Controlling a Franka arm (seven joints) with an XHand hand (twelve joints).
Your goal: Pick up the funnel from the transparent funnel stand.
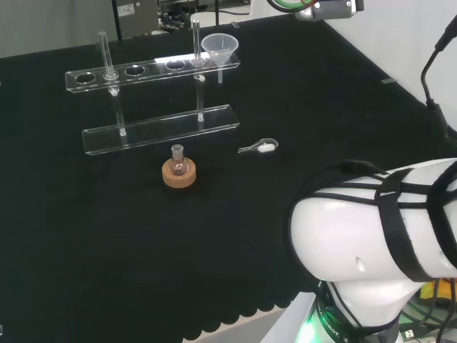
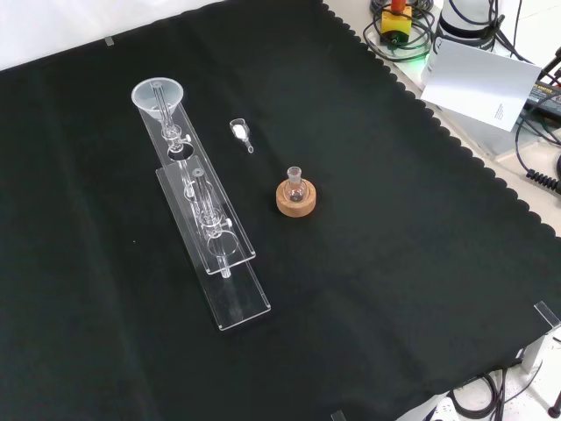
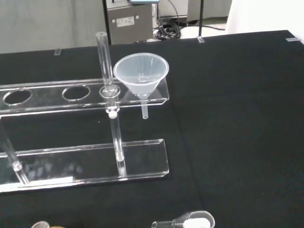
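A clear plastic funnel sits upright in the end hole of the transparent funnel stand, at the right end of its upper shelf in the head view. Its stem hangs down through the hole. In the front view the funnel is at the far end of the stand. The wrist view looks at the funnel from the side, with the stand's upper shelf and one of its upright posts beside it. Several other holes in the shelf hold nothing.
A small round flask on a cork ring stands in front of the stand in the head view. A small clear scoop lies on the cloth to its right. The arm's white link fills the lower right.
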